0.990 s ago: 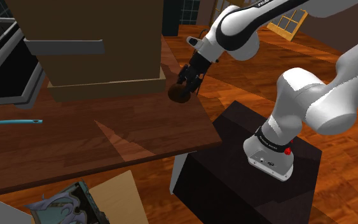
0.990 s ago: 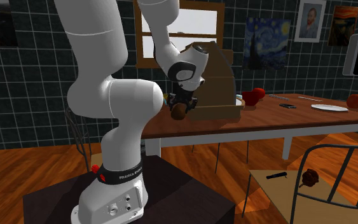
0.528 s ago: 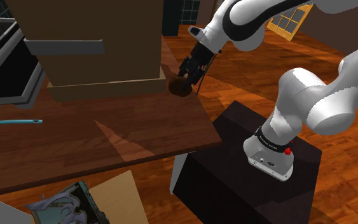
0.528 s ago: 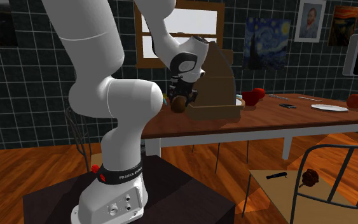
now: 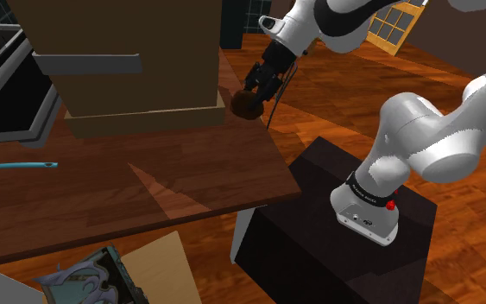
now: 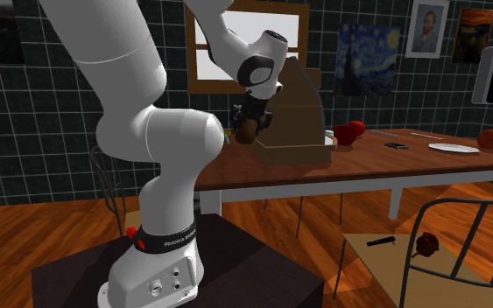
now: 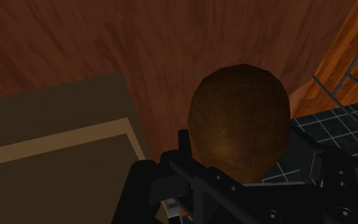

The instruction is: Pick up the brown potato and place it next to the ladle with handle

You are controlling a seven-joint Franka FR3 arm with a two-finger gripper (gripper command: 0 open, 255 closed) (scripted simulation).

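The gripper [image 5: 251,93] carries the brown potato [image 5: 246,104], jaws clamped on it, above the table's [image 5: 189,186] right edge beside the box [image 5: 137,112]. Next: travel left toward the blue-handled ladle [image 5: 16,165] (well apart), then lower.

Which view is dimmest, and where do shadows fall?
Wrist view is dimmest: the potato is lit at its lower end by the fingers, fading dark toward the top. Shoulder view: hard-edged shadows and a paler wedge cross the table. Second exterior view: evenly lit, bright window behind the arm.

Home dining room — framed paintings [image 6: 368,59], wooden table [image 6: 393,163], tiled walls [image 6: 43,105]
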